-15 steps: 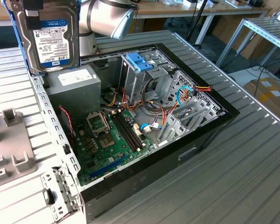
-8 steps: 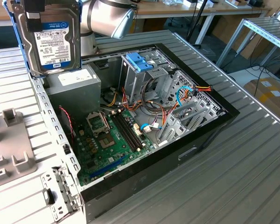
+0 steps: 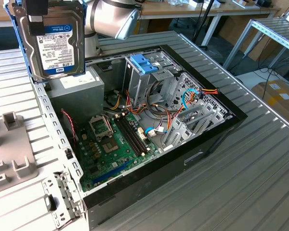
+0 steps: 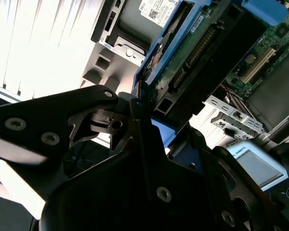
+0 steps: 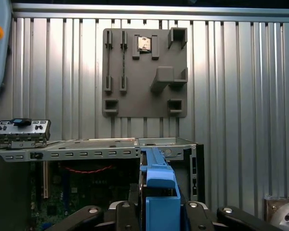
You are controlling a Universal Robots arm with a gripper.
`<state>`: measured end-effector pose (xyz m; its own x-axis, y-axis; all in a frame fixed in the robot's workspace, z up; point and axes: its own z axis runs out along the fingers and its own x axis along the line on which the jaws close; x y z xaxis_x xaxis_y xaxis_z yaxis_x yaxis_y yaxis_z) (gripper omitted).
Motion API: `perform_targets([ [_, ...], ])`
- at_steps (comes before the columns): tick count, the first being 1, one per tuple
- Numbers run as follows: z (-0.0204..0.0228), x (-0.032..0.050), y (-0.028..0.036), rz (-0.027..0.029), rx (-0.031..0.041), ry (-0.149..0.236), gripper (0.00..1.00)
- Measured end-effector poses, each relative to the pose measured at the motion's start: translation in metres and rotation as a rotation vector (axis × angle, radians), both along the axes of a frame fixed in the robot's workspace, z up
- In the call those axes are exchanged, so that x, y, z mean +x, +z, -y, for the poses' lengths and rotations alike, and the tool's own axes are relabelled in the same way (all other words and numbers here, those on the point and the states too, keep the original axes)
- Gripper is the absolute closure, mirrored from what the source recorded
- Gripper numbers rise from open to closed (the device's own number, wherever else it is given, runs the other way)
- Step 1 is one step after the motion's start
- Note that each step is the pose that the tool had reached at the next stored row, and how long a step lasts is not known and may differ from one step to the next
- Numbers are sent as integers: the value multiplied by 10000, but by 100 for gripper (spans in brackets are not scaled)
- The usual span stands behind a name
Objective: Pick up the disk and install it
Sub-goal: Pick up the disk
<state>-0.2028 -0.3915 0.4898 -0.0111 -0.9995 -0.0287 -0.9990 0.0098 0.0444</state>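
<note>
The disk, a dark hard drive with a white-and-blue label and blue side rails, hangs upright in the air at the exterior view's upper left, above the open computer case. My gripper is shut on its top edge. In the second wrist view the disk's green circuit board and blue rail run away from the black fingers. In the first wrist view the blue rail stands between the fingers, over the case wall.
Inside the case are a grey power-supply box, a motherboard and a metal drive cage topped by a light-blue bracket. A grey fixture plate lies on the ribbed metal table beside the case.
</note>
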Motion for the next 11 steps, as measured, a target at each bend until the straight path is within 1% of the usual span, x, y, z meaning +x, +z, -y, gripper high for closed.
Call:
perform_targets([
  [11,95,0,-1,0,0,0,63],
])
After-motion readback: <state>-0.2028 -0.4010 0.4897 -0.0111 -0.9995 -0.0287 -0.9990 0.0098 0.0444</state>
